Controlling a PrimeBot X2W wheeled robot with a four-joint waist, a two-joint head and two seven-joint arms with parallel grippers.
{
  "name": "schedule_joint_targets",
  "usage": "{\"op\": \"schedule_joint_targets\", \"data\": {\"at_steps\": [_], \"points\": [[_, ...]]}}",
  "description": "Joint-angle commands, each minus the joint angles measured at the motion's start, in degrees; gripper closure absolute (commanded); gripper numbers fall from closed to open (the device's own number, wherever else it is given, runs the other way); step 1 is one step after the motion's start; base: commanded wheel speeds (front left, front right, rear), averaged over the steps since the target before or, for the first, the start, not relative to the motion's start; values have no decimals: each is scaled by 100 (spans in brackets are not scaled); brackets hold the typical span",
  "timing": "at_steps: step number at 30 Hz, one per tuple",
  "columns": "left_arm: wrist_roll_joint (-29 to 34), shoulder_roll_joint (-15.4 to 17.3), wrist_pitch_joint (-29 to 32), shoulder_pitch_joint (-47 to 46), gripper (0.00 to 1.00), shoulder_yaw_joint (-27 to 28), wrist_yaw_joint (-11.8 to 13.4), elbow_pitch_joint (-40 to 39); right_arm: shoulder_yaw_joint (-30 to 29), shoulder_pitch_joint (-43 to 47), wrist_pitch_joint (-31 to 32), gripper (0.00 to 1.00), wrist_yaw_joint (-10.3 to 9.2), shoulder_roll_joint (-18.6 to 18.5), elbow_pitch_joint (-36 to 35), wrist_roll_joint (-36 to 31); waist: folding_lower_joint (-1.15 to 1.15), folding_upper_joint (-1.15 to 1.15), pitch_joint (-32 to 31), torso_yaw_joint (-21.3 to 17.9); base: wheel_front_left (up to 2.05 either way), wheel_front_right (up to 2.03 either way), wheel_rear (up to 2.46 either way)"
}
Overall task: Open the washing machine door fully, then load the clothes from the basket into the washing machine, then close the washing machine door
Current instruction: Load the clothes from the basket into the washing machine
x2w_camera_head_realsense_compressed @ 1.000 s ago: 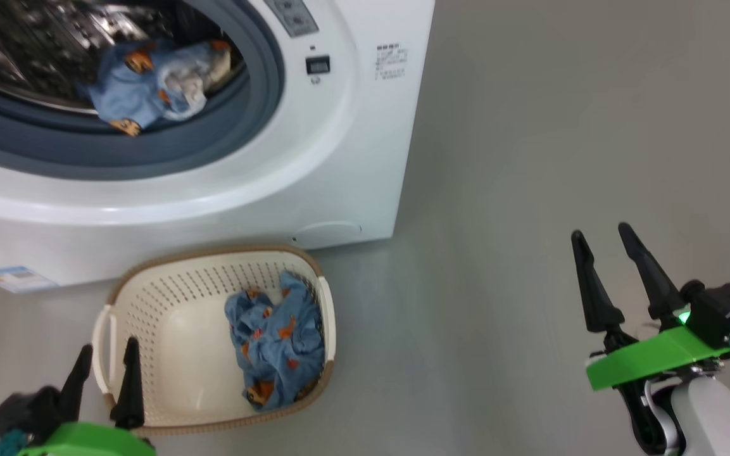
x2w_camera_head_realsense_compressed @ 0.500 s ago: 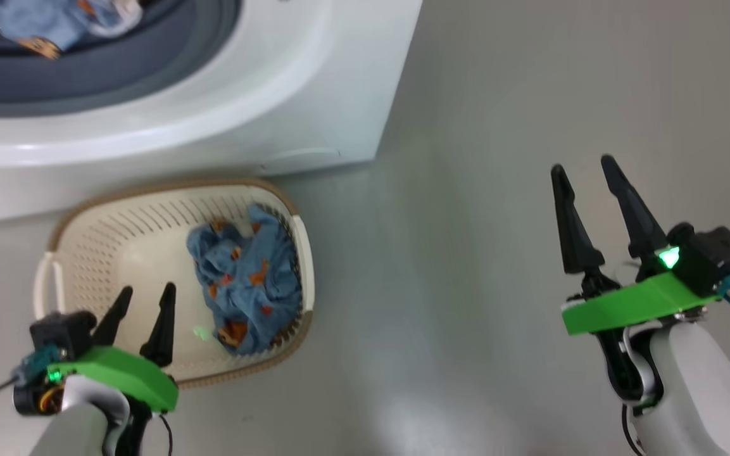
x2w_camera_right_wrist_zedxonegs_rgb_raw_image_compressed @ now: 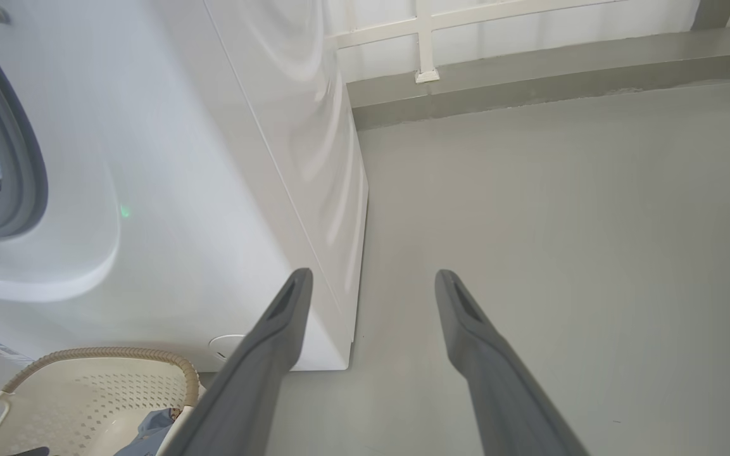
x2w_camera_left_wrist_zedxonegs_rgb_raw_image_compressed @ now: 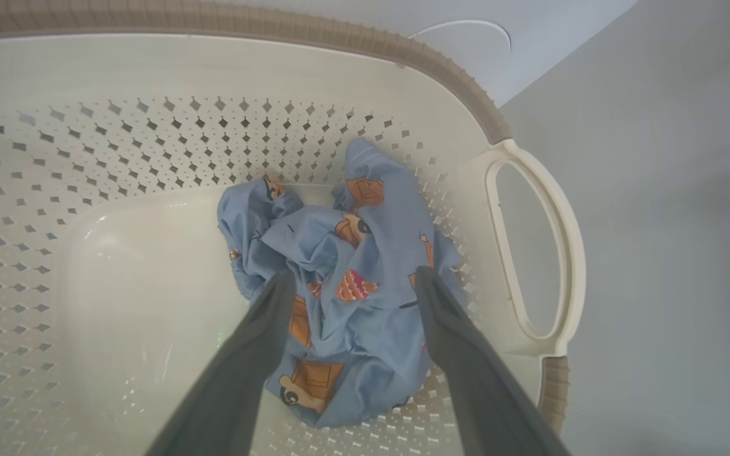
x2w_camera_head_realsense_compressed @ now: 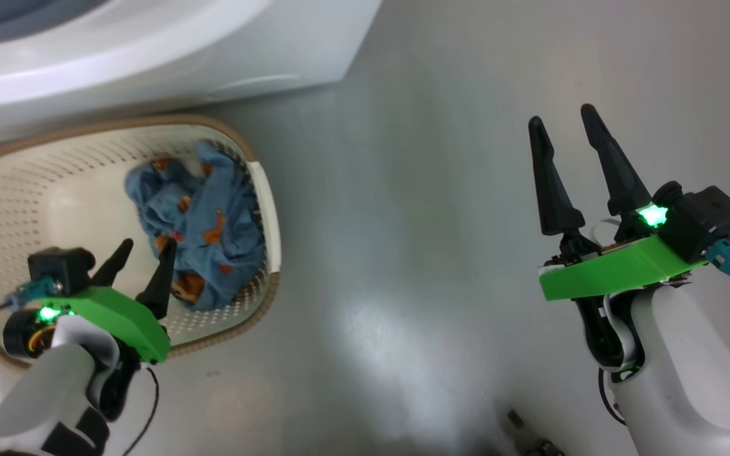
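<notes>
Head camera has tipped down over the last second, so the washing machine (x2w_camera_head_realsense_compressed: 149,57) slid to the top edge of the head view. That's the camera moving, not the machine. Real change: left hand (x2w_camera_head_realsense_compressed: 148,244) came forward from the near rim of the basket (x2w_camera_head_realsense_compressed: 149,120) to over its inside. Its fingers (x2w_camera_left_wrist_zedxonegs_rgb_raw_image_compressed: 251,354) are spread wide, straddling the clothes (x2w_camera_left_wrist_zedxonegs_rgb_raw_image_compressed: 352,253). Tips above or touching the fabric, can't tell. Nothing held yet. Clothes are bunched at the basket's right end, beside the handle (x2w_camera_left_wrist_zedxonegs_rgb_raw_image_compressed: 567,253). Right hand (x2w_camera_head_realsense_compressed: 561,117) is spread wide and empty over the floor (x2w_camera_head_realsense_compressed: 402,190), well apart from the basket. My read: pick is lined up, lower and close next, then carry to the drum.
</notes>
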Motion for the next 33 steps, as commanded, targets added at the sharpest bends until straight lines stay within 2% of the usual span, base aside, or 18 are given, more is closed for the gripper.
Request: {"op": "schedule_joint_targets", "data": {"at_steps": [1, 11, 18, 33], "points": [[-171, 295, 51, -76, 0, -43, 3, -15, 141, 21, -46, 0, 25, 46, -150, -99, 0, 0, 337, -240, 0, 0, 0], [-1210, 841, 393, -431, 0, -1103, 3, -288, 326, -83, -46, 0, 25, 139, -178, -80, 0, 0, 641, -497, 0, 0, 0], [-1793, 1068, 494, -711, 0, -1703, 3, -494, 395, -120, -46, 0, 25, 163, -207, -56, 0, 0, 819, -625, 0, 0, 0], [-2362, 1189, 482, -1227, 0, -2627, 3, 131, 648, -15, -46, 0, 25, 172, -302, 91, 0, 0, 899, -885, 0, 0, 0]]}}
